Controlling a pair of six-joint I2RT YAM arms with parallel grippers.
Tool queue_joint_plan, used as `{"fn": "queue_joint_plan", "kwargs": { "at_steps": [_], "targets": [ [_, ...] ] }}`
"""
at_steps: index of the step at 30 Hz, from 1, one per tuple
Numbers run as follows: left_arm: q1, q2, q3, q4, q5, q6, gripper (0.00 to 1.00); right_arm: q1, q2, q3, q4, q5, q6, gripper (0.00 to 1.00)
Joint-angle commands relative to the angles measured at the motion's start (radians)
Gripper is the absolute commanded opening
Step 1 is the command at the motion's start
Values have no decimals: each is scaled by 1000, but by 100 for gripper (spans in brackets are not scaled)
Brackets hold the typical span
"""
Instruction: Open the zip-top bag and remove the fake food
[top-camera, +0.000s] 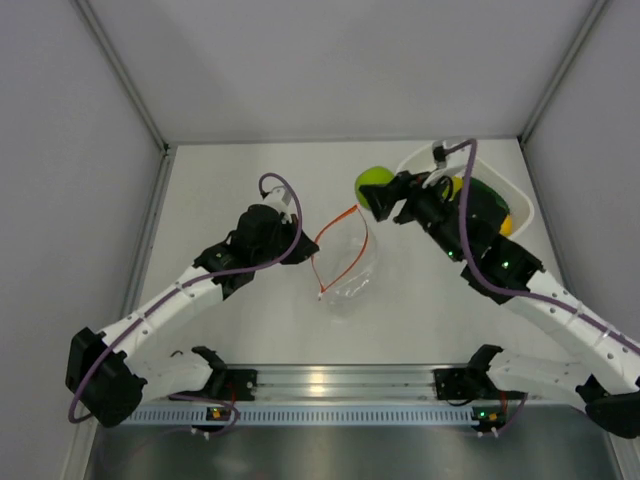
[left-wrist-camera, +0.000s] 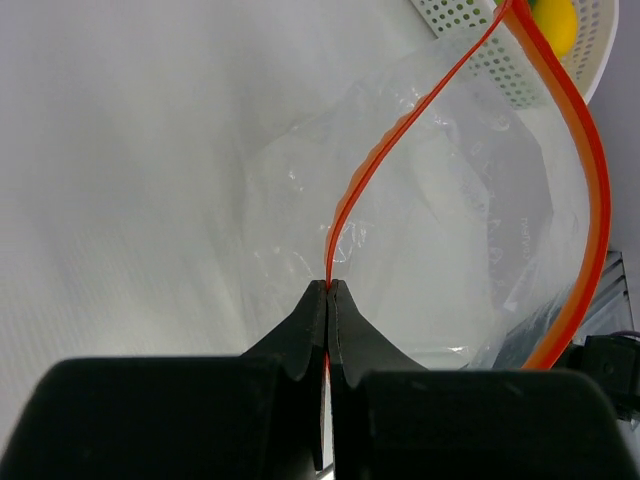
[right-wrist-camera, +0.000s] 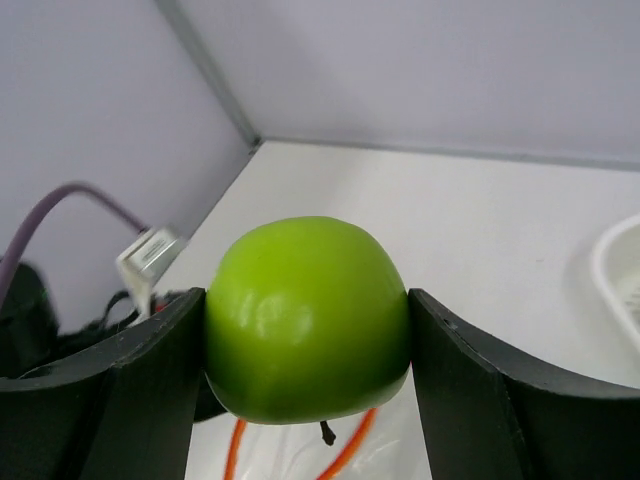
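Pinching the orange-red zip strip (left-wrist-camera: 365, 175), the left gripper (left-wrist-camera: 328, 287) is clamped shut on the small clear crinkly zip-top bag (left-wrist-camera: 450, 230), which hangs above the table, mouth open and apparently empty. Beyond it, the right gripper (right-wrist-camera: 308, 330) grips a glossy light-green round plastic fruit (right-wrist-camera: 300, 280) in the air beside the white perforated oval basket (left-wrist-camera: 450, 15), which already holds a yellow piece (left-wrist-camera: 555, 25) and a dark-green piece (top-camera: 487, 200). Remaining, by judgement: deposit this fruit. No obstruction shows.

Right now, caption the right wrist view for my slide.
Right gripper clamps a light-green fake fruit; zip-top bag visible at bottom edge.
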Motion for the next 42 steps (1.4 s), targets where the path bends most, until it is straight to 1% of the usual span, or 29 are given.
{"fn": "queue_joint_plan", "kwargs": {
  "at_steps": [1,2,4,5,7,8,10,11,14,17,20,21,27,29,30,31,33,34,35,36,37,42],
  "targets": [
    [12,-47,-13,49,-50,-5,0,-159,-34,56,-90,19,-27,45],
    [13,-51,-15,47,-56,-3,0,-246,-31,54,-100,19,-30,45],
    [19,-62,-9,32,-76,6,0,-334,-11,54,-131,2,-26,45],
    [21,-65,-6,23,-77,9,0,-421,-2,51,-142,-9,-29,45],
    [27,-70,5,-3,-108,27,0,-500,41,50,-156,-10,-36,45],
    [30,-71,9,-12,-109,33,0,-566,58,50,-177,-6,-38,45],
    [39,-76,17,-32,-112,44,0,-634,105,44,-182,-18,-41,45],
    [42,-79,19,-38,-117,49,0,-693,121,38,-170,-15,-41,45],
    [56,-91,26,-72,-142,64,0,-782,196,39,-154,-6,-53,45],
    [72,-106,40,-110,-178,83,0,-838,327,71,-144,-4,-62,45],
    [79,-122,52,-140,-201,99,0,-893,411,106,-117,22,-69,44],
    [79,-128,54,-146,-209,103,0,-898,469,120,-117,20,-67,44],
    [82,-137,98,-218,-253,136,0,-905,684,296,-107,-12,-73,44],
    [82,-143,111,-233,-276,144,0,-905,754,336,-102,-21,-79,46],
    [84,-148,115,-241,-295,149,0,-905,774,373,-99,-30,-82,48],
    [82,-148,131,-264,-341,158,0,-905,797,396,-104,-45,-84,57],
    [84,-151,143,-287,-420,161,0,-905,858,471,-156,-76,-82,67],
    [84,-156,155,-302,-492,170,0,-904,872,488,-166,-99,-75,81],
    [84,-160,163,-308,-526,176,0,-902,885,499,-173,-111,-72,91],
    [85,-163,174,-316,-554,185,0,-901,886,505,-167,-128,-69,98],
    [85,-165,198,-327,-604,193,0,-901,889,512,-167,-144,-69,99],
    [85,-122,273,-356,-720,234,0,-898,859,547,-222,-145,-73,99]
  ]
}}
